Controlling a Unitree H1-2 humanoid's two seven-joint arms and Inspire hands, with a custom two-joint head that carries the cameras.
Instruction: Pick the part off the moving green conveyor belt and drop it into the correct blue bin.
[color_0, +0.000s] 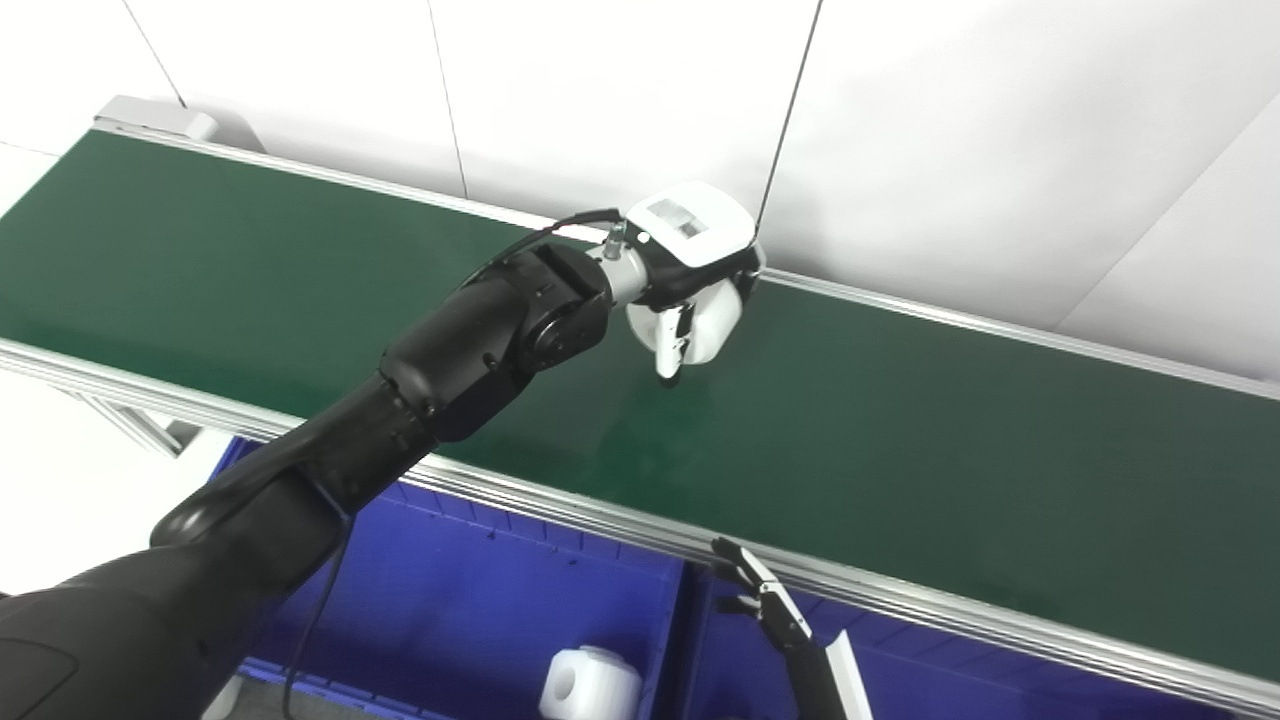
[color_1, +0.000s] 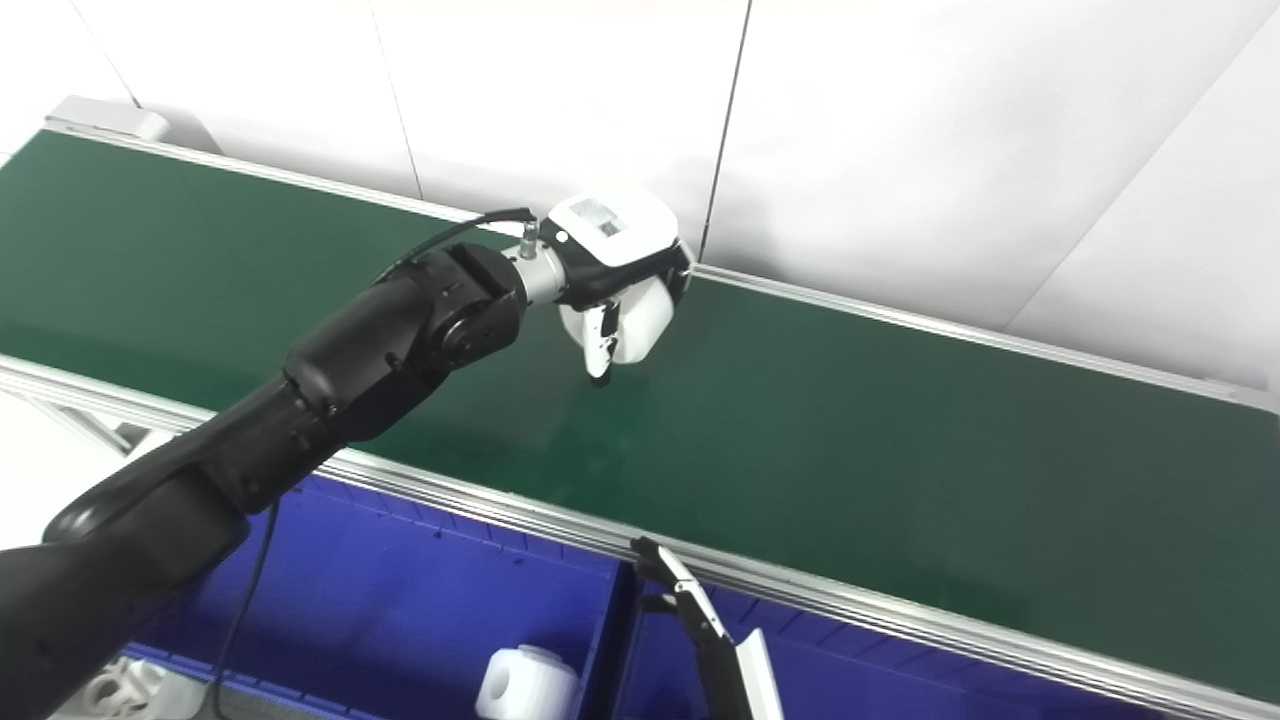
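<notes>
Left hand (color_0: 688, 285) is stretched out over the far side of the green conveyor belt (color_0: 900, 440), and its fingers are closed around a white part (color_0: 712, 325), which is held under the palm and seems lifted a little above the belt surface. So the picking step is judged as done, or nearly done; whether the part is fully free of the belt cannot be told. The drop is not yet made. The blue bin (color_0: 480, 590) is seen below the near rail of the belt, and another white part (color_0: 590, 685) is already lying in it. Right hand (color_0: 760, 590) is kept low near the divider between bins; only some fingers are visible, and they look spread with nothing held.
</notes>
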